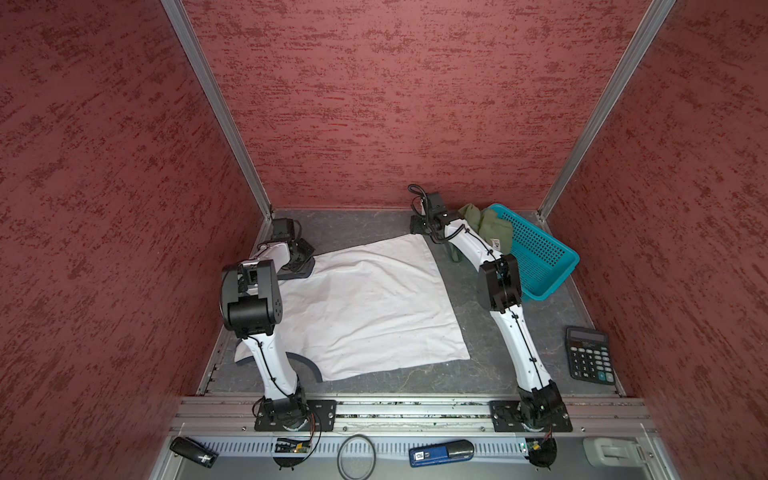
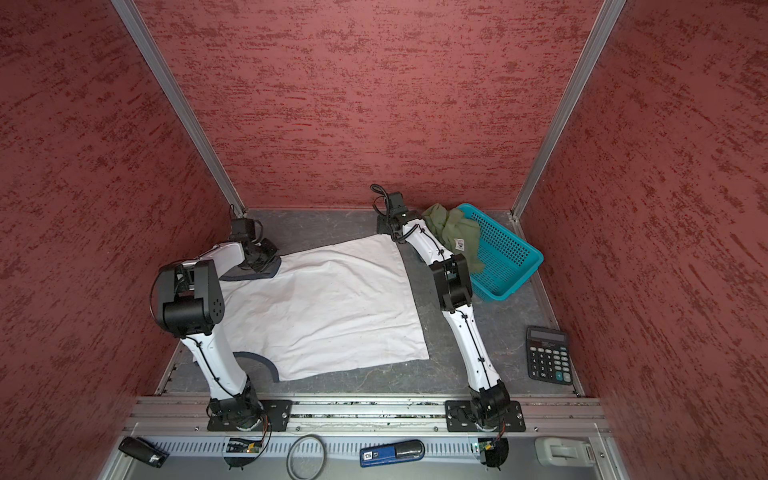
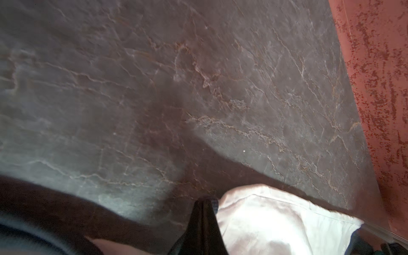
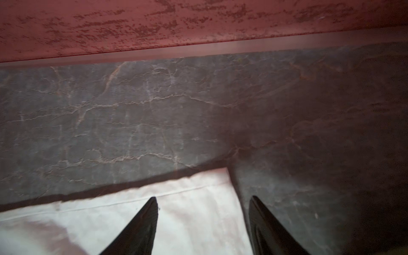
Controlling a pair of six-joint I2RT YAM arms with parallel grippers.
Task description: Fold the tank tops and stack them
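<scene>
On my screen the grey table (image 1: 374, 224) fills the floor of the red-walled cell. The white top (image 1: 370, 307) lies spread flat across its middle in both top views, hem toward the right and dark-trimmed armholes toward the left. Its printed side I cannot see.

The teal basket (image 1: 540, 257) stands at the far right corner, tilted a little. The olive top (image 1: 494, 226) is crumpled over the basket's left rim, part inside and part hanging down to the table, and the right arm hides some of it. It is near the white top but does not touch it.

A black calculator (image 1: 590, 357) lies at the right edge of the table, well apart from both tops.

The left gripper (image 1: 299, 266) is down at the far left strap of the white top. In the left wrist view its jaws are pressed together (image 3: 203, 212) and the white cloth bunches up against them, so it pinches the strap.

The right gripper (image 1: 419, 226) is at the far right corner of the hem. In the right wrist view its jaws stand apart (image 4: 203, 198), one finger over the cloth, the other over bare table, and they grip nothing.
</scene>
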